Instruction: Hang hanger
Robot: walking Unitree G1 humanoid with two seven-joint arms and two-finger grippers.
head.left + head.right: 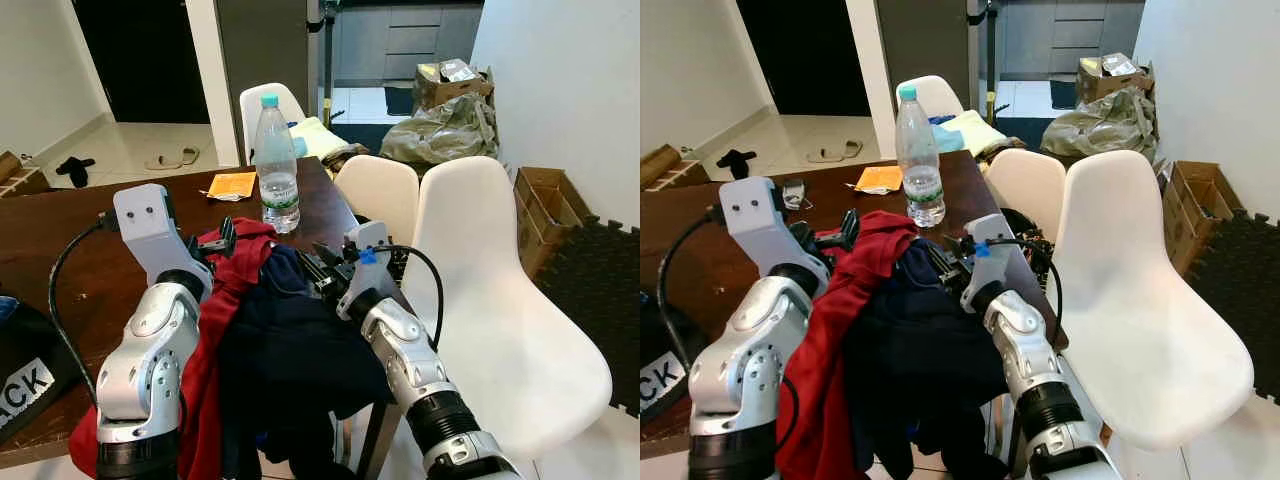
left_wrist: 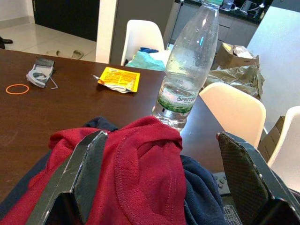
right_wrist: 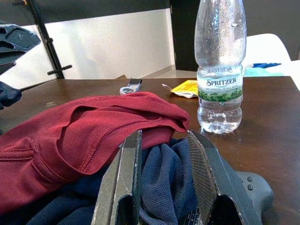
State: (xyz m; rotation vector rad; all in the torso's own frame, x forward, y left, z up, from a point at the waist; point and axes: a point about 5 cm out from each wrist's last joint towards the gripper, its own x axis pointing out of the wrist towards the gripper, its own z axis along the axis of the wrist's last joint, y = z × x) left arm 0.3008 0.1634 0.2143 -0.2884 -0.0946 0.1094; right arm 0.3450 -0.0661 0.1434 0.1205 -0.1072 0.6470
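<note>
Left eye view looks down on a dark wooden table (image 1: 60, 250) with both silver arms raised over a heap of clothing at its near right corner. A clear plastic water bottle (image 1: 277, 165) with a teal cap stands upright just beyond the heap; it holds water only in its lower part, and its green and white label reads "SPRITZER" in the right wrist view. Farther left on the table lies a yellow packet (image 1: 232, 185) with print too small to read. At the near left edge sits a black bag (image 1: 25, 365) with white letters, of which only "ACK" can be made out. Against the far right wall a brown cardboard box (image 1: 452, 80) holds items I cannot identify, above crumpled bags (image 1: 440, 130), and another open cardboard box (image 1: 548, 200) stands behind the large white chair (image 1: 500, 310).

A red garment (image 1: 235, 265) lies draped over a navy garment (image 1: 290, 350), both hanging off the table edge. No hanger can be made out among them.

Left gripper (image 2: 164, 180) is spread wide, its fingers either side of the bunched red cloth and holding nothing. Right gripper (image 3: 164, 168) has its two fingers set a little apart with a fold of navy cloth between them, just under the red fabric; I cannot tell whether they pinch it.
</note>
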